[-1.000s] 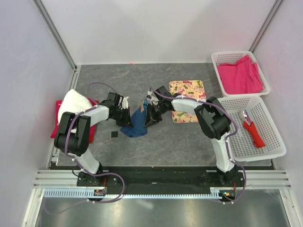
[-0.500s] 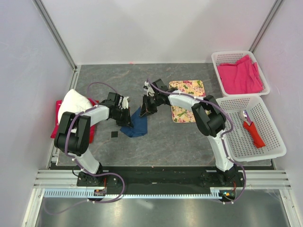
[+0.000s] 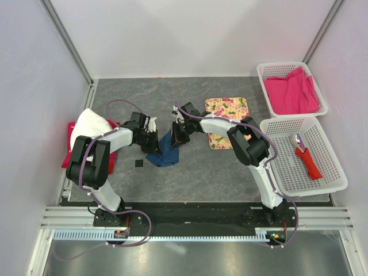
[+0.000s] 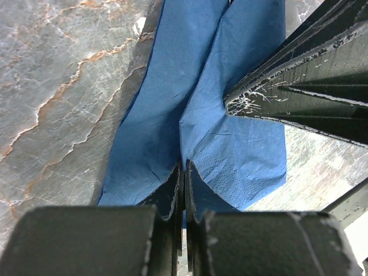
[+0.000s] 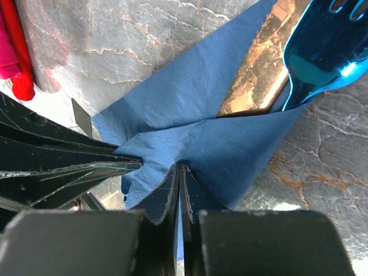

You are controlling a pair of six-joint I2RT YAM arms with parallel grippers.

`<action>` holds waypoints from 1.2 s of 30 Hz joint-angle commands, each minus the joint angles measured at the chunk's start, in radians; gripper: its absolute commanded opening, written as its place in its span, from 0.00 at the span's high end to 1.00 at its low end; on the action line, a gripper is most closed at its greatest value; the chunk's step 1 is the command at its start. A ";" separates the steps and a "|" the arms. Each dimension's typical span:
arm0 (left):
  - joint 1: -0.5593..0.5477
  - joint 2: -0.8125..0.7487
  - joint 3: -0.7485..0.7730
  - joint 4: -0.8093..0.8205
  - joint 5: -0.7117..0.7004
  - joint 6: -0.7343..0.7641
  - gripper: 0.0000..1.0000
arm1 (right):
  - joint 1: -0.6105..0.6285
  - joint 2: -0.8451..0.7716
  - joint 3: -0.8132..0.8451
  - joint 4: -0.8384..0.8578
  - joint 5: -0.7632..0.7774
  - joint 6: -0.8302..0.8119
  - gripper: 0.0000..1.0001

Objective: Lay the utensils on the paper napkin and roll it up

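**Counter** [image 3: 230, 172]: grey, marbled; the work sits at its middle.

**Baskets** [image 3: 322, 188]: two, white, far right, well apart from the work. One holds a red-handled tool [image 3: 307, 158], the other a pink cloth [image 3: 290, 92].

**Napkin** [image 3: 164, 152]: blue paper, bunched between the two hands, its lower corner on the counter. It is judged to be pinched from both sides so that its edges fold over the cutlery and start the roll.

**Left hand** [image 4: 184, 167]: jaws pressed together on the napkin's left fold.

**Right hand** [image 5: 177, 167]: jaws likewise clamped on the opposite fold, facing the left hand, tips near.

**Fork** [image 5: 322, 57]: bright blue. Its head shows at the napkin's open edge, and its handle is hidden under the paper.

**Unclear:** an amber strip [image 5: 259, 69] beside the fork cannot be identified. The count of utensils inside cannot be told. From above, the arms hide the cutlery.
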 commanded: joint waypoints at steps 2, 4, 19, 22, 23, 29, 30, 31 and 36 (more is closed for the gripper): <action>0.008 -0.011 0.023 0.000 -0.013 0.053 0.97 | 0.014 0.022 -0.023 -0.053 0.135 -0.064 0.94; 0.028 -0.075 0.000 0.028 0.052 0.054 0.91 | 0.014 0.028 -0.023 -0.061 0.136 -0.063 0.94; -0.059 -0.129 -0.051 0.112 0.217 -0.070 0.82 | 0.013 0.037 -0.045 -0.056 0.109 -0.029 0.95; -0.064 -0.071 -0.032 0.127 0.215 -0.081 0.83 | 0.011 0.034 -0.051 -0.056 0.105 -0.029 0.95; -0.067 -0.060 -0.025 0.129 0.208 -0.079 0.84 | 0.010 0.034 -0.054 -0.056 0.104 -0.027 0.95; -0.067 0.044 0.006 0.108 0.155 -0.084 0.88 | 0.010 0.033 -0.046 -0.056 0.084 -0.014 0.95; -0.067 0.055 0.012 0.101 0.139 -0.082 0.88 | 0.011 0.031 -0.043 -0.055 0.082 -0.014 0.95; -0.067 0.078 0.014 0.097 0.133 -0.084 0.89 | 0.010 0.030 -0.039 -0.056 0.079 -0.012 0.95; -0.065 0.116 0.017 0.071 0.102 -0.085 0.91 | 0.008 0.004 -0.022 -0.055 0.040 0.000 0.90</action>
